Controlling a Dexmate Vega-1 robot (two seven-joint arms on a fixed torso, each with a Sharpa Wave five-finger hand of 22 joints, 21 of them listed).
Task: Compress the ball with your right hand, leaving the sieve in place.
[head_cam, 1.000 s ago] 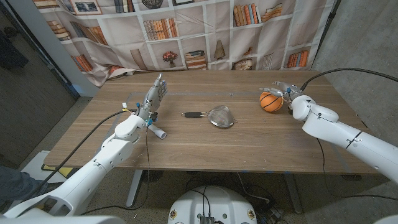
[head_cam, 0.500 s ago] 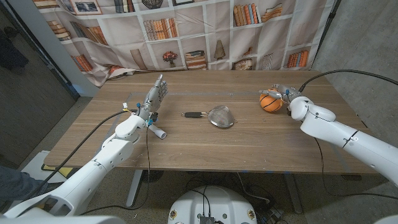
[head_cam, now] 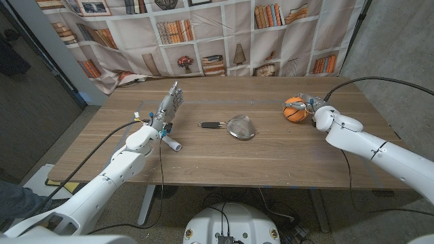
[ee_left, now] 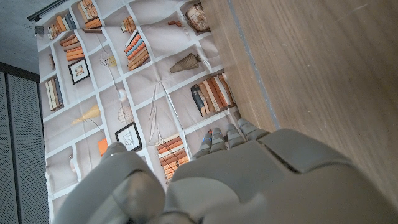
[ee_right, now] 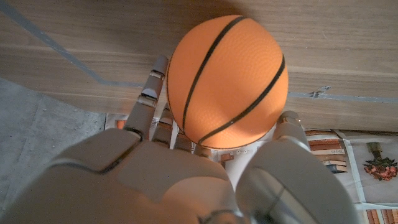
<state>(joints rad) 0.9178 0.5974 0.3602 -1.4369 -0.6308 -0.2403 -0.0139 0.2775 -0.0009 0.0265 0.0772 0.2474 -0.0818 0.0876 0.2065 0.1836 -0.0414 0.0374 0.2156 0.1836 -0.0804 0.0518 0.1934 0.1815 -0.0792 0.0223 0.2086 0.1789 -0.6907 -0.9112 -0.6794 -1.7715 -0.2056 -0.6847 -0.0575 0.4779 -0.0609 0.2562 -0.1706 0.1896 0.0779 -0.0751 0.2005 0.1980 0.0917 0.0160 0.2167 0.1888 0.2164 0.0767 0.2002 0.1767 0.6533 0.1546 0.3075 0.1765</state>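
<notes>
The right hand wraps its fingers around the orange ball, near the surface's far right edge; the sieve sits mid-surface, well apart; the left hand seems upright, fingers together, holding nothing.

Orange ball with black seam lines, against the pale grey right hand; silver mesh sieve with black handle; brown wood-grain table.

One orange basketball-patterned ball, one round metal mesh sieve, one small white cylinder, two robot hands.
</notes>
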